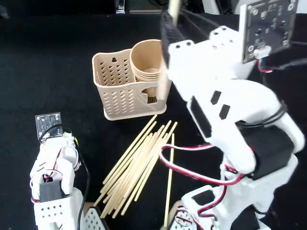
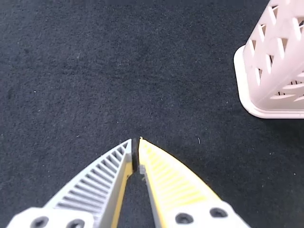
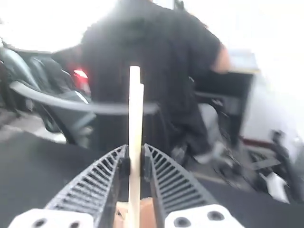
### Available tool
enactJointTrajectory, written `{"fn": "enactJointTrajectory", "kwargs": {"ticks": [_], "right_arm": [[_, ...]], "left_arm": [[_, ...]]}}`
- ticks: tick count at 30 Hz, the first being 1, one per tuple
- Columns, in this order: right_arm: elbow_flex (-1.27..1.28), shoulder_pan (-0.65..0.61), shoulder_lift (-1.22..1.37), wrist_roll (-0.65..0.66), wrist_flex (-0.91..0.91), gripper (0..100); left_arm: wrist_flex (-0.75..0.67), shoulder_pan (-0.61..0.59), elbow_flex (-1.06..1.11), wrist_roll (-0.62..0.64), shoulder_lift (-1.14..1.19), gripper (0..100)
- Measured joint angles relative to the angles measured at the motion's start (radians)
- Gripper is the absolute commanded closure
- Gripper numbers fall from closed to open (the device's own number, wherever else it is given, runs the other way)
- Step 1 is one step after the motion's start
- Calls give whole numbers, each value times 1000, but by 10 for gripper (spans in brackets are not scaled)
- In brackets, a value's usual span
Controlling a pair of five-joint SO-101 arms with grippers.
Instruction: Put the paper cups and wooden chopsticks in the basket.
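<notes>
Many chopsticks point(image 1: 136, 163) lie near the basket point(image 1: 117, 100) holding paper cups point(image 1: 146, 60).

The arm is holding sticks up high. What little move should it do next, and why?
Probably move the right gripper left, over the basket's empty compartment. It is shut on chopsticks that stand upright, seemingly at the basket's right edge, where the cups already sit. Moving left before letting go should keep the chopsticks from falling outside.
</notes>
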Motion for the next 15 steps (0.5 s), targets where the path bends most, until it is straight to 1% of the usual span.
{"fn": "enactJointTrajectory", "kwargs": {"ticks": [7, 11, 15], "right_arm": [[238, -106, -5, -6, -376, 987], [371, -172, -5, -6, -497, 987], [499, -180, -5, -6, -621, 987]], "left_arm": [[0, 0, 2, 0, 0, 953], [0, 0, 2, 0, 0, 953], [0, 0, 2, 0, 0, 953]]}}
